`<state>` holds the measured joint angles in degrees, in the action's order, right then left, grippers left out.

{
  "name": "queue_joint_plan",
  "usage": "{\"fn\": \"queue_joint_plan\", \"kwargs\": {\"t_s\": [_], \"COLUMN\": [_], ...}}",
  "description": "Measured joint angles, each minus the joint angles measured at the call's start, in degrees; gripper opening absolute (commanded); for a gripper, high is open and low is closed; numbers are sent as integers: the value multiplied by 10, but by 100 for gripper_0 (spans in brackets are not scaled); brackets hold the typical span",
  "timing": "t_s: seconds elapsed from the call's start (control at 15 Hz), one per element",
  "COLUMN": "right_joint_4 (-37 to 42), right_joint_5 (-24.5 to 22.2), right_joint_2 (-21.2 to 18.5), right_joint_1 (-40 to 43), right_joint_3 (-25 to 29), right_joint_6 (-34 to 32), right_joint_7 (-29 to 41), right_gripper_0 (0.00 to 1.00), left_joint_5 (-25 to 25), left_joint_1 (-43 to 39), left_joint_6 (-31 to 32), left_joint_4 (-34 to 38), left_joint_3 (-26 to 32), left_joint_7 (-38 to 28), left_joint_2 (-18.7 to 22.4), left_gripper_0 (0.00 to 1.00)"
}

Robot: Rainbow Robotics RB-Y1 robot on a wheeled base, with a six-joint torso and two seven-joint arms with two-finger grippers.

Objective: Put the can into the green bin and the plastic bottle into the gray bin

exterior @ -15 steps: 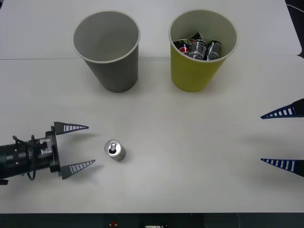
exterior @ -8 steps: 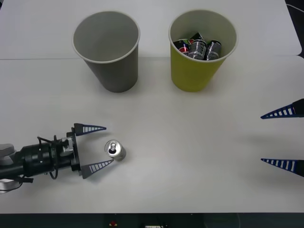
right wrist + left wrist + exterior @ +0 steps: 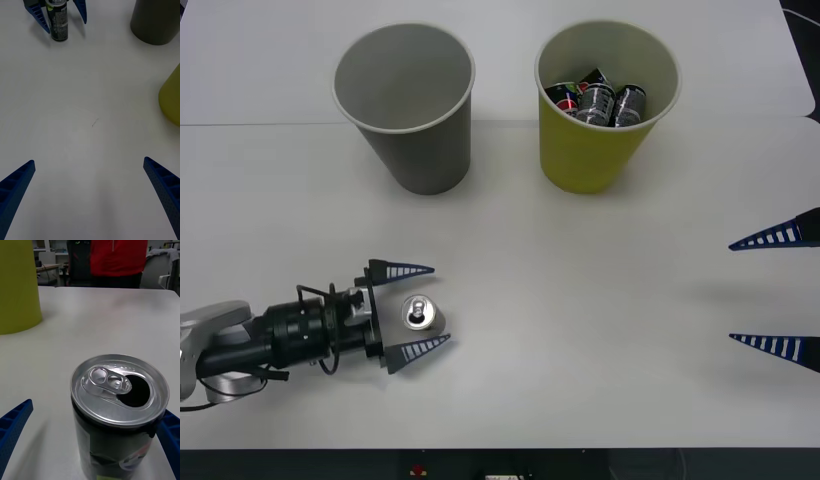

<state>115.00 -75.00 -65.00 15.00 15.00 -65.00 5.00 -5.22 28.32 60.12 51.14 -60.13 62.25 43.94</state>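
White tabletop point(image 3: 510, 390). Left gripper point(image 3: 411, 309) spread, fingers either side of the upright can point(image 3: 421, 316) (tab already popped), not yet pinching. Yellow-green bin point(image 3: 605, 105) well beyond it; right gripper point(image 3: 772, 290) spread, parked far off.

left gripper point(image 3: 412, 312): blue ribbed fingers point(image 3: 402, 270), triangular, tapering to points
left wrist: black cylinder with thin black cables looped over it
left forearm: silver-gray casing
right gripper point(image 3: 772, 292): same blue ribbed, pointed fingers point(image 3: 770, 238)
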Motion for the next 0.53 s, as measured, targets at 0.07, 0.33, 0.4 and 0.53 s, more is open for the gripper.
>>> {"fn": "queue_joint_plan", "kwargs": {"t_s": [0.07,0.33,0.4,0.53], "right_joint_4": [0,0,0,0], "right_joint_5": [0,0,0,0], "right_joint_2": [0,0,0,0], "right_joint_1": [0,0,0,0], "right_joint_3": [0,0,0,0], "right_joint_6": [0,0,0,0], "right_joint_7": [0,0,0,0], "right_gripper_0": [100,100,100,100], "left_joint_5": [-1,-5,-6,-7], "left_joint_1": [1,2,2,1], "left_joint_6": [-4,-6,-6,-6], "left_joint_4": [0,0,0,0], "left_joint_3": [0,0,0,0], "left_joint_7": [0,0,0,0], "left_joint_2": [-4,-4,-4,-4], "left_gripper_0": [100,0,0,0]}}
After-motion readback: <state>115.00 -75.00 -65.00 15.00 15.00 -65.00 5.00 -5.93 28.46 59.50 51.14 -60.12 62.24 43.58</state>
